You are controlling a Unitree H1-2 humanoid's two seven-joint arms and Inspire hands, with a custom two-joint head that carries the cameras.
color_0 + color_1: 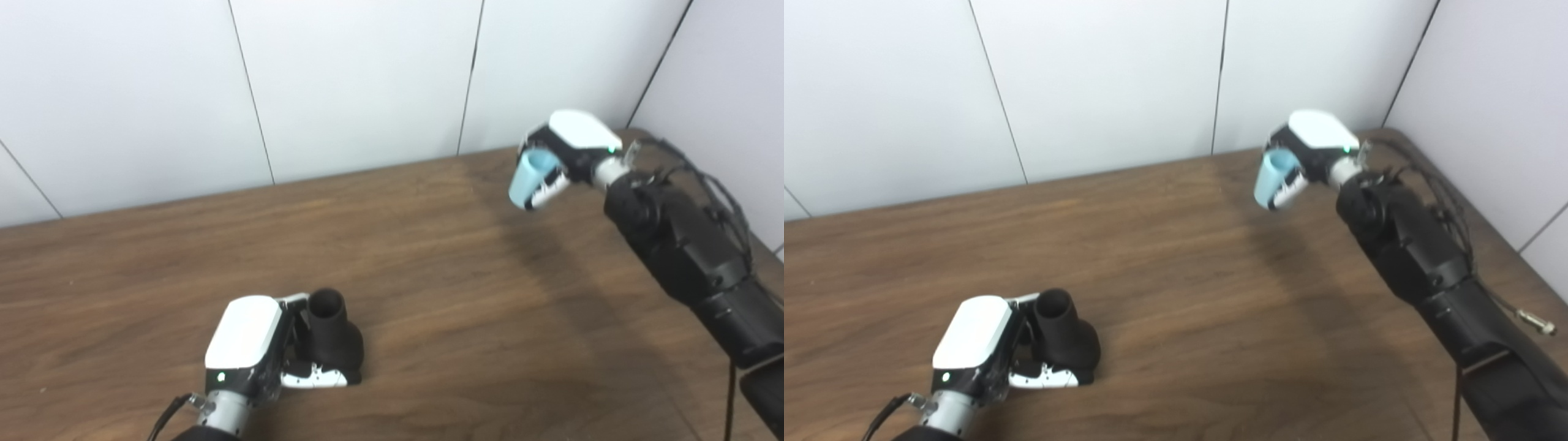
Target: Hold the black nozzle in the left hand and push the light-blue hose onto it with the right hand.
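Observation:
The black nozzle [334, 338] stands on the wooden table [429, 294] near the front left, its round mouth tilted up. My left hand [263, 349] is wrapped around its wide base, fingers curled at the front. At the far right, my right hand [560, 156] is raised above the table and shut on the short light-blue hose [531, 174], whose open end faces up towards the camera. The two parts are far apart. In the right eye view the nozzle [1062, 337] and hose [1273, 173] show the same way.
White wall panels [367, 79] close off the back and the right side of the table. Black cables [716, 190] loop off my right forearm near the right corner, and a small metal plug [1536, 321] hangs beside it.

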